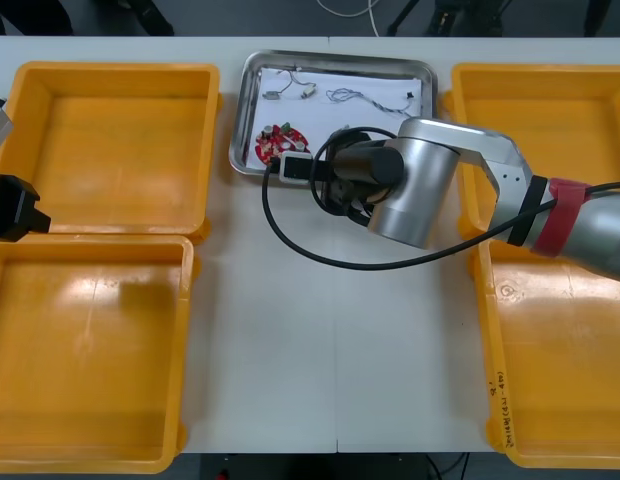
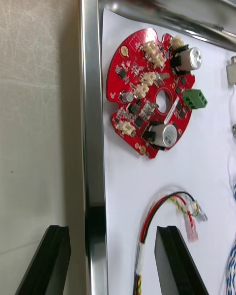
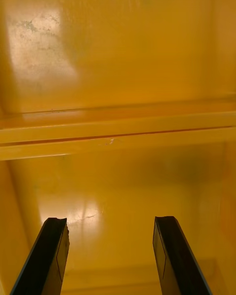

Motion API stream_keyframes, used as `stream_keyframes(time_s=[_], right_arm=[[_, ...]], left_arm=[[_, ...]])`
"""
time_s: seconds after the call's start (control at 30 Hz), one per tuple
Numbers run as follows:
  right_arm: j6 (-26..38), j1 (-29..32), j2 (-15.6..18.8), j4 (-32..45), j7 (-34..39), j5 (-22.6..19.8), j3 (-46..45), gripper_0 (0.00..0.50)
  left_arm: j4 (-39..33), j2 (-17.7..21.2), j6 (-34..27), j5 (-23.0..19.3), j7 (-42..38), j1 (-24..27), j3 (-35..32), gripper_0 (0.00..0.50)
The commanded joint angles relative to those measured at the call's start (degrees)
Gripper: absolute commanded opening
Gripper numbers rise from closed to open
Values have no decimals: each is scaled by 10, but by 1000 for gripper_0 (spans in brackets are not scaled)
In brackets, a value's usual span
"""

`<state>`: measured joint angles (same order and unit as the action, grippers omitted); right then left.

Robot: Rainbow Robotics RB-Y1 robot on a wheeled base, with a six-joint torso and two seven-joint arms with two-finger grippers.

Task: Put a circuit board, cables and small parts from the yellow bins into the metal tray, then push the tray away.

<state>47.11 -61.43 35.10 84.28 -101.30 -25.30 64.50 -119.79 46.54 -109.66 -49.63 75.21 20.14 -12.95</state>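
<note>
The loading looks done to me: the circuit board (image 1: 280,143), cables and small metal parts (image 1: 275,96) all lie inside the metal tray (image 1: 335,60), which sits at 12 o'clock on the tabletop (image 1: 320,350). So I judge the step in hand to be the push.

My right hand (image 2: 113,231) is at the tray's near rim, toward its 7 o'clock corner, fingers spread and pinching nothing. The rim runs between them: one finger hangs over the tabletop outside, the other over the white lining inside, beside the red and yellow cable (image 2: 162,206). The board lies just beyond that, close to the same rim. Whether a finger already touches the metal I cannot tell.

The next move calls for a firm contact on that rim, then a straight shove toward 12 o'clock, kept level so the tray does not swing.

My left hand (image 3: 110,221) waits spread at 9 o'clock, over the yellow bins (image 1: 120,70).
</note>
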Motion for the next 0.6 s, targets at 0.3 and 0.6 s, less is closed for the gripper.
stream_keyframes(time_s=[0.3, 0.6], right_arm=[[192, -16, 6, 158, -7, -59, -86, 500], [362, 64, 8, 300, 12, -59, -184, 500]], left_arm=[[-16, 27, -3, -5, -56, -7, -18, 500], [-16, 27, -3, -5, -56, -7, -18, 500]])
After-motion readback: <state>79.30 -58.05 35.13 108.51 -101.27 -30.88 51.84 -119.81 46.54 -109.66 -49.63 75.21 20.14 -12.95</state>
